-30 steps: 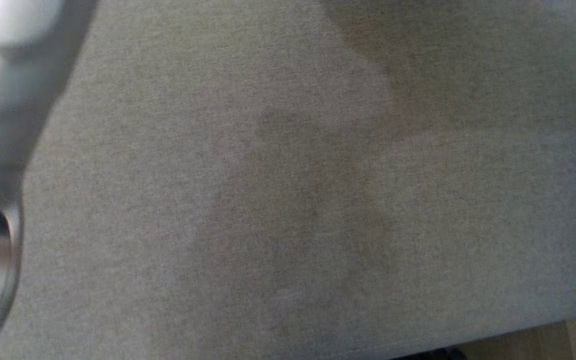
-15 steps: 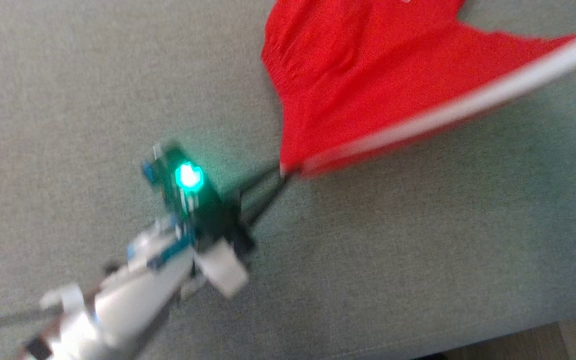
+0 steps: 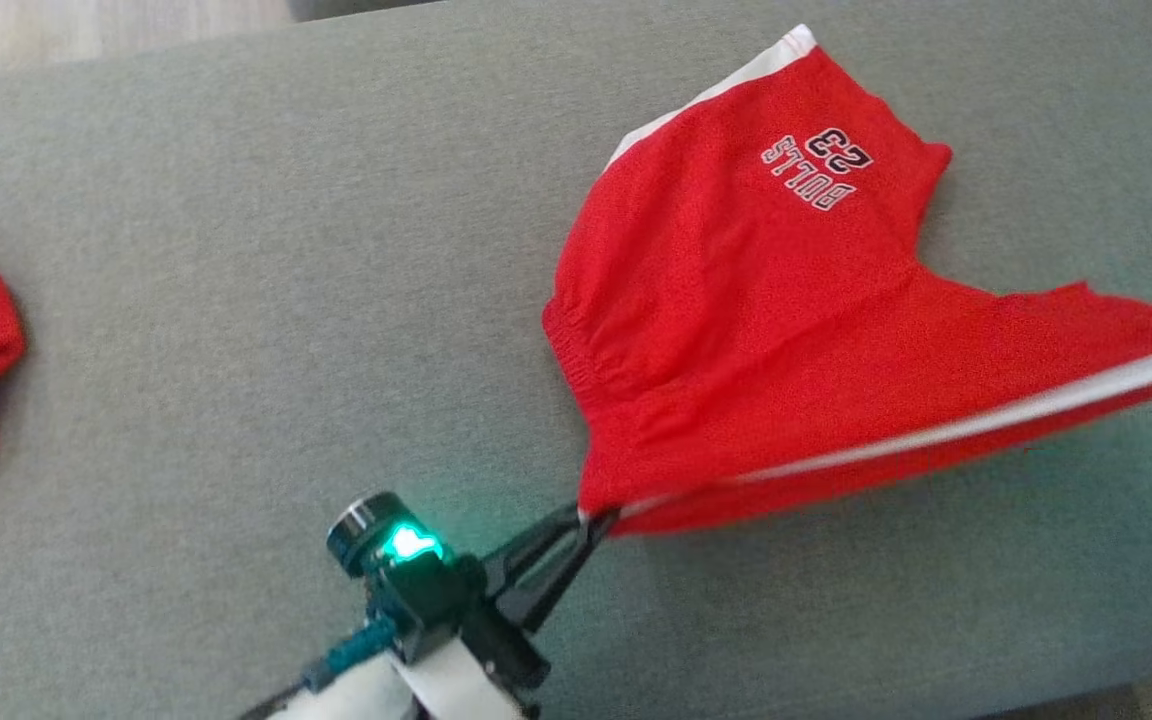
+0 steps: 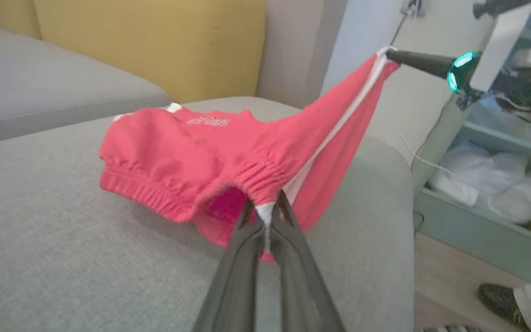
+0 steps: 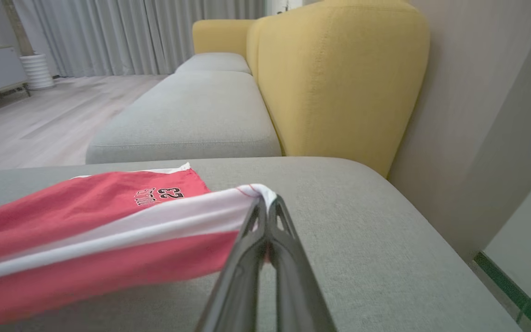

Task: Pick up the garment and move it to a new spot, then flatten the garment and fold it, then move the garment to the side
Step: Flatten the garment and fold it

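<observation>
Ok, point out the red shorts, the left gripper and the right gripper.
red shorts (image 3: 736, 300), head view, plain red cloth in the middle.
left gripper (image 3: 588, 516), head view, fingertips pinching the waistband corner.
right gripper (image 5: 265, 205), right wrist view, fingertips pinching the white stripe's end.

Left tool (image 3: 591, 518): two long dark fingers (image 4: 235, 286), broad at root, tapering to narrow tips, slotted cut-outs just behind tips. Base: black housing (image 3: 446, 590) carrying green glowing lamp (image 3: 408, 543); short dark cylinder (image 3: 361, 520) with silvery rim beside lamp. Teal braided cable (image 3: 356, 645) runs alongside white forearm shell (image 3: 436, 690). Right tool (image 5: 268, 203): same dark tapered form, triangular openings near tips; teal-green light ring (image 4: 458, 69) at base, seen from left wrist.
</observation>
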